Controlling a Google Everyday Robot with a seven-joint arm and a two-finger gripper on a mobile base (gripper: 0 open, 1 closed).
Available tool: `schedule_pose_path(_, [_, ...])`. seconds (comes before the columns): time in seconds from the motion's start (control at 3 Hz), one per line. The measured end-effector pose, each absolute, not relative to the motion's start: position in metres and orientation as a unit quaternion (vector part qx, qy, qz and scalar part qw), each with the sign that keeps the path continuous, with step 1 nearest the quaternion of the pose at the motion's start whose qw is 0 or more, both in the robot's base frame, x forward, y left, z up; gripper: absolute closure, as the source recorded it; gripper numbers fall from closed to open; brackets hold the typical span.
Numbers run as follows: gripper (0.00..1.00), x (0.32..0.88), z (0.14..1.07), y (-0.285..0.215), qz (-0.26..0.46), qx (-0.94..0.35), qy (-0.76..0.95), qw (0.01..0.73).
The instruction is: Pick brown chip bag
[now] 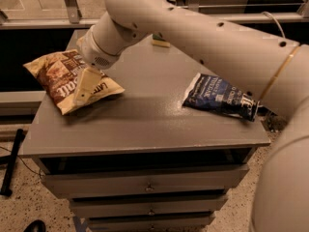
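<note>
- While the cream-coloured jaws at the end of the thick white robot arm (pixel 193 30) hang low over the crinkly brown and pale-yellow chip bag (pixel 50 79) in the upper left of the frame, seemingly touching its yellow end, I cannot tell from where I stand whether they are spread or pressed together. If they are too narrow, I'd expect them to skate off the foil rather than take it.
- That brown bag lies flat at the left edge of the grey metal surface (pixel 145 124), and its far corner seems to poke out past the edge. A push down and to the left could slide it off onto the speckled floor (pixel 29 187).
- Puffy and slick as it looks, the bag may squash and slip. A pinch on only a thin fold of film might pull loose once lifted, and the bag would drop back.
- Pressing too hard could crush the chips or jam the jaws against the metal top beneath.
- The dark navy-blue chip bag (pixel 219 96) lies well apart at the right of the frame, so a wrong pick looks unlikely. But the arm's long forearm passes above it, and a low sweep could knock it over the right edge, which it lies near.
- The small yellowish block (pixel 161 41) at the back of the surface, just beside the arm, could be nudged the same way.
</note>
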State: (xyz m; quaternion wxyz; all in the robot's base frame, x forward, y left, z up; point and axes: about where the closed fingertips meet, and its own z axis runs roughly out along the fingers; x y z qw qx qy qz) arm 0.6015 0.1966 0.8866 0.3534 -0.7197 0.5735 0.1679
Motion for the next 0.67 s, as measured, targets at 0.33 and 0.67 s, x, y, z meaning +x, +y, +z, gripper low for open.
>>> schedule_pose_path(0.33, [0.0,0.61,0.866,0.208,0.177,-0.722,0.581,0.332])
schedule_pose_path(0.67, [0.18,0.613,0.853,0.214,0.19,-0.721,0.585,0.318])
